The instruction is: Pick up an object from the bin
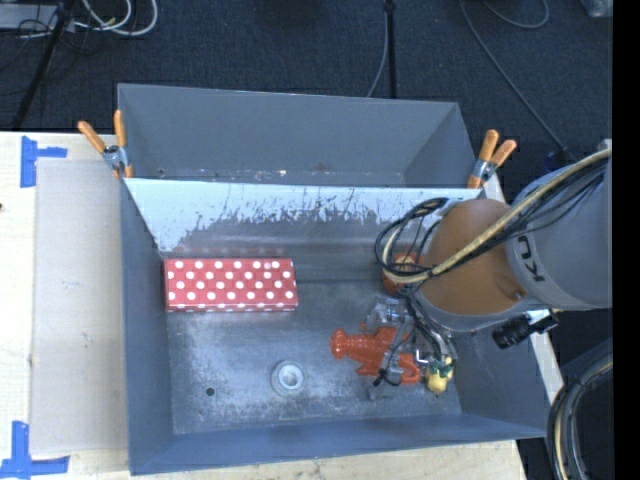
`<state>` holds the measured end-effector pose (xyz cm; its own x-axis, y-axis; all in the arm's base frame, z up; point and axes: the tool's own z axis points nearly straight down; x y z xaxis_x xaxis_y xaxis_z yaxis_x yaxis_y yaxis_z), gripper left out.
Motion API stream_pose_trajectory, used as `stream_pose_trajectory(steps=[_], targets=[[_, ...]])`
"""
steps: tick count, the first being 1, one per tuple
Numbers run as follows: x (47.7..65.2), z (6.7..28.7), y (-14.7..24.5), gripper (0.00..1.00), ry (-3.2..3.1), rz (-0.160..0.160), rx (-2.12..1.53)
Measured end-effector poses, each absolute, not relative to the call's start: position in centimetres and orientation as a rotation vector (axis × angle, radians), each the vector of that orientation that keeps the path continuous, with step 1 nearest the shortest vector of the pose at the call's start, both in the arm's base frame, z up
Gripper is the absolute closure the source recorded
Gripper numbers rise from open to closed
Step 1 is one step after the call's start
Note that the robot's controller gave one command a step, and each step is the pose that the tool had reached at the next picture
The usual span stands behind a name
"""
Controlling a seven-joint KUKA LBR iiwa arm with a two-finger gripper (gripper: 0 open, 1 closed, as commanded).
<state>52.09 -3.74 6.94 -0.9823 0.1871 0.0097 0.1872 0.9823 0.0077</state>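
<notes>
Gripper (398, 356) is low in the bin's (290, 143) near-right corner, right on a red plastic toy (352, 345) lying on the floor. Can't tell how far open it is or whether it grips anything. Small yellow piece (437, 379) just right of it. Red polka-dot box (230, 284) far left, small clear round cap (289, 376) near centre.

Grey bin (300, 148) holds a red dotted box (230, 284), round cap (289, 376), red toy (352, 345).

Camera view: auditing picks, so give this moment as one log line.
arm low, bin right | at its tip: orange-red toy | apart: red dotted box, small round cap
</notes>
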Motion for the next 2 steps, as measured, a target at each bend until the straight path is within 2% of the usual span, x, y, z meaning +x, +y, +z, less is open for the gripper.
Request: stream_pose_trajectory(steps=[1,2], targets=[[55.18,6.85,-3.77,1.00,-3.119,-0.001,-0.352],[55.18,6.85,-3.77,1.00,-3.119,-0.001,-0.352]])
